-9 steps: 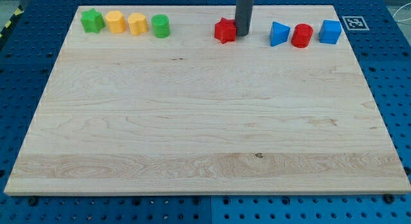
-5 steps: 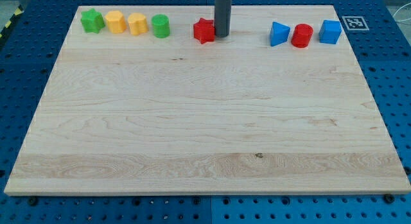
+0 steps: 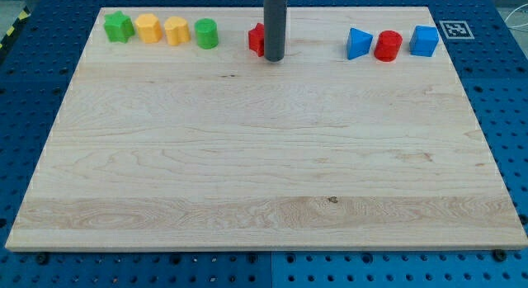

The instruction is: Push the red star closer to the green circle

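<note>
Near part of tabletop (image 3: 264, 181) carrying no blocks. Tip (image 3: 274, 59) resting just below red star's right side, rod hiding part of star. No gripper on rod. Red star (image 3: 256, 39) sitting near green circle (image 3: 206, 33), to its right, not touching. Far right: blue triangle (image 3: 358, 43), red cylinder (image 3: 388, 45), blue cube (image 3: 424, 40).

Bright, even light from above fills the scene. The board (image 3: 264, 156) shows no glare and its grain reads sharp from near edge to far. Blocks cast only faint, short shadows. The rod (image 3: 274, 24) looks slightly soft; the corners show no warping.
</note>
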Controlling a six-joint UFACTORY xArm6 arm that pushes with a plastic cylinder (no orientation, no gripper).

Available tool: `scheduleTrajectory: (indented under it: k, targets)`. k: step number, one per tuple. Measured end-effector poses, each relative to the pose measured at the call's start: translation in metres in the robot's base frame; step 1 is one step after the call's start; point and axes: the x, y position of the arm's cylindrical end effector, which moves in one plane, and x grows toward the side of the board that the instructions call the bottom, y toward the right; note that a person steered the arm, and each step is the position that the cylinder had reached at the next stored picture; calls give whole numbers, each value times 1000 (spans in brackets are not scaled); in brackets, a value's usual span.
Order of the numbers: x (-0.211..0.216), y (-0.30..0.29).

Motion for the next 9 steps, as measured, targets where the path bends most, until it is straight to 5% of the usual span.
scheduleTrajectory:
  k: [9]
  targets:
    - [0,29]
